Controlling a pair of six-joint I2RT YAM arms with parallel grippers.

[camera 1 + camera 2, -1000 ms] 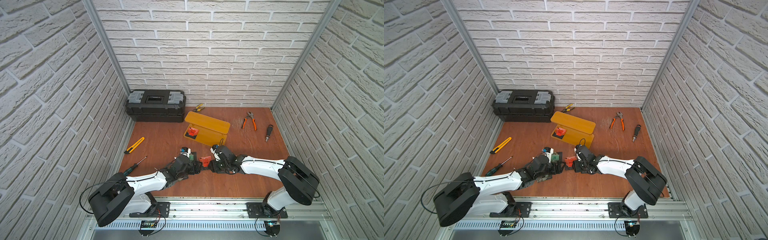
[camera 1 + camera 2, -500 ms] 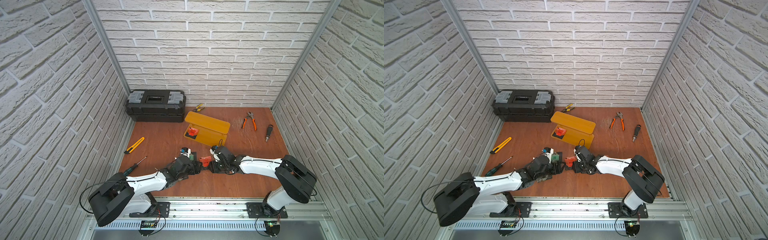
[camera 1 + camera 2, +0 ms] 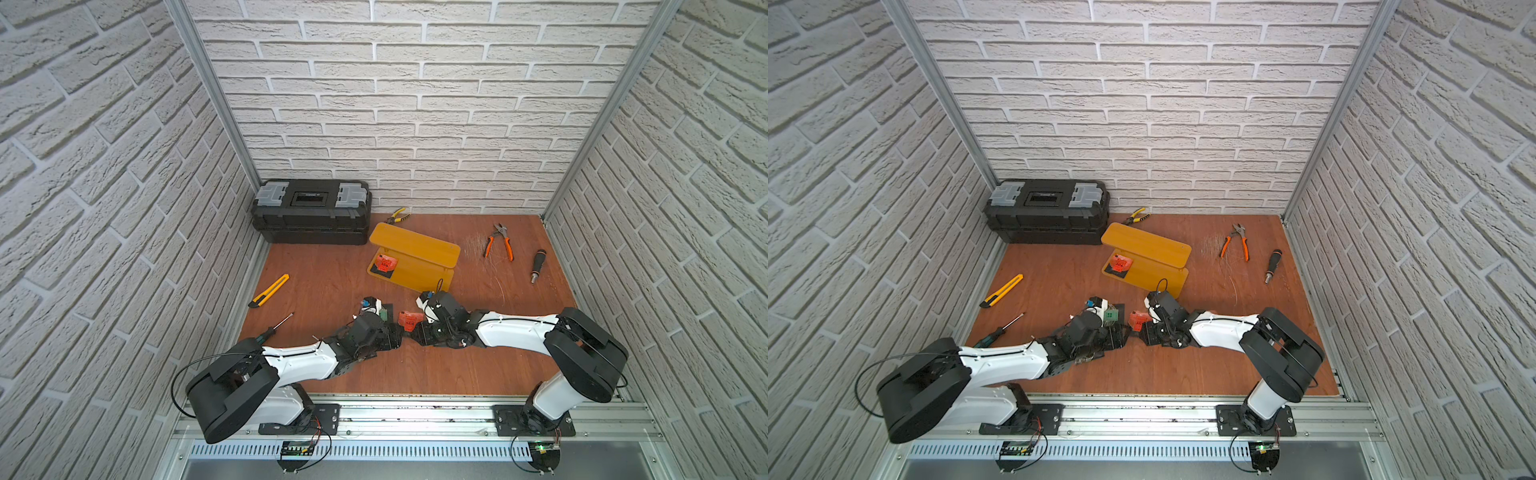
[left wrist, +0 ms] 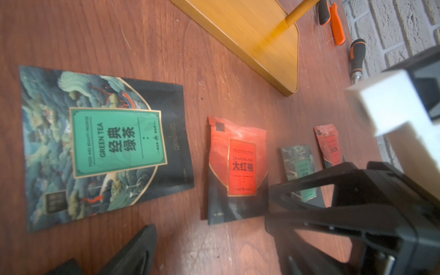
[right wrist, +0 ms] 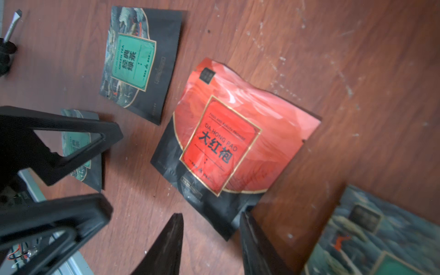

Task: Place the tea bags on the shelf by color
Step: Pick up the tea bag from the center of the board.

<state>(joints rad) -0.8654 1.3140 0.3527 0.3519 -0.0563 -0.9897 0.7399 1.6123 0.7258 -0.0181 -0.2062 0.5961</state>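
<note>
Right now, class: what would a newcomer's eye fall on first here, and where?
The yellow-orange shelf stands out mid-table, one red tea bag on its lower board. Nearer the front, the left arm and right arm meet head-on over loose tea bags. A black toolbox sits in the back left corner.

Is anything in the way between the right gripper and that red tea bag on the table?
Nothing visible does. The right gripper stands open right at the black corner of the red tea bag.
</note>
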